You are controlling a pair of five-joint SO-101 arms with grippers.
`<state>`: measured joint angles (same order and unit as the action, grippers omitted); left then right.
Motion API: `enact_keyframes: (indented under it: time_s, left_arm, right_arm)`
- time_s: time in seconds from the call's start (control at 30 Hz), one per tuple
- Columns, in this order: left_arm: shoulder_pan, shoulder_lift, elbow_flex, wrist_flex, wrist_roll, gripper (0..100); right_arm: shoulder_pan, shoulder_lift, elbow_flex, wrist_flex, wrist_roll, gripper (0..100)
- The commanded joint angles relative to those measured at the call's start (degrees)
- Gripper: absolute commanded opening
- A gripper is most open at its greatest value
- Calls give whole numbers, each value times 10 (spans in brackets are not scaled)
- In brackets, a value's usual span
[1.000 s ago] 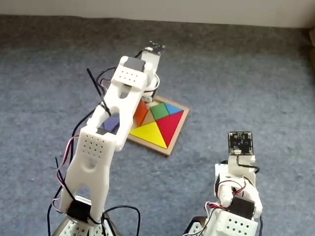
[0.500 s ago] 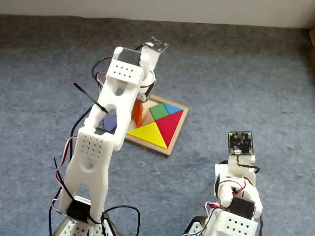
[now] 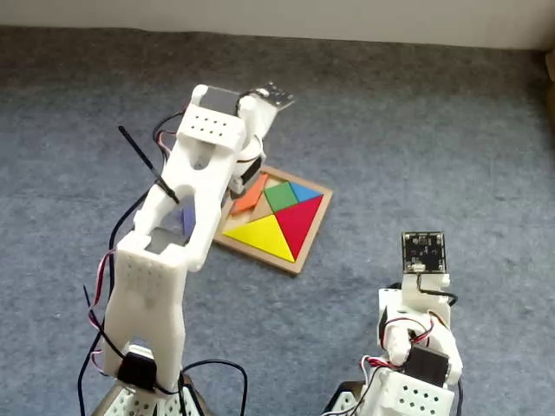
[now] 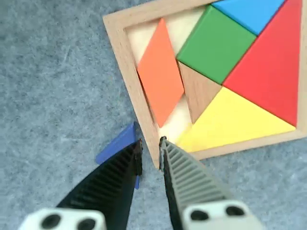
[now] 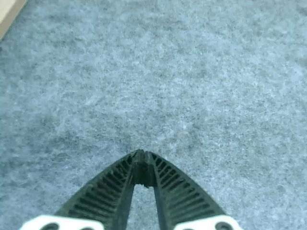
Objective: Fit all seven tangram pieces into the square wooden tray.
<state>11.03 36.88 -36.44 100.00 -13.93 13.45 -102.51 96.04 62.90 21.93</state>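
The square wooden tray (image 4: 125,62) holds a green square (image 4: 216,43), a light blue triangle (image 4: 252,12), a red triangle (image 4: 273,72), a yellow triangle (image 4: 230,120) and a brown triangle (image 4: 199,91). An orange parallelogram (image 4: 160,72) lies askew in the tray's bare corner, one side against the rim. A dark blue piece (image 4: 117,143) rests on the carpet just outside the tray. My left gripper (image 4: 150,143) hovers over the tray's rim, slightly open and holding nothing. In the high view the orange parallelogram (image 3: 247,198) peeks out beside the left arm. My right gripper (image 5: 142,165) is shut over bare carpet.
Grey-blue carpet (image 3: 434,147) covers the whole surface. The left arm (image 3: 186,199) stretches over the near-left part of the tray (image 3: 299,256). The right arm (image 3: 416,347) sits folded at the near right, well away from the tray.
The orange parallelogram stood upright in my left gripper; now it lies in the tray and the gripper has let go and pulled back slightly. The right arm is still.
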Motion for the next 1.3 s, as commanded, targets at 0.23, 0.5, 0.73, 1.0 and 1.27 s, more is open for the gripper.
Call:
enact_keyframes:
  time_s: [0.23, 0.5, 0.73, 1.0, 1.27]
  left_arm:
    - [-13, -84, 59, 4, -7, 84]
    - [-8, -66, 54, -133, 95, 85]
    - [16, 33, 73, -199, 98, 83]
    - [17, 79, 73, -158, 95, 82]
    - [19, 78, 73, -78, 94, 81]
  right_arm:
    - [7, -14, 56, 0, 0, 9]
    - [7, -14, 56, 0, 0, 9]
    - [7, -14, 56, 0, 0, 9]
    - [7, -14, 56, 0, 0, 9]
    - [7, -14, 56, 0, 0, 9]
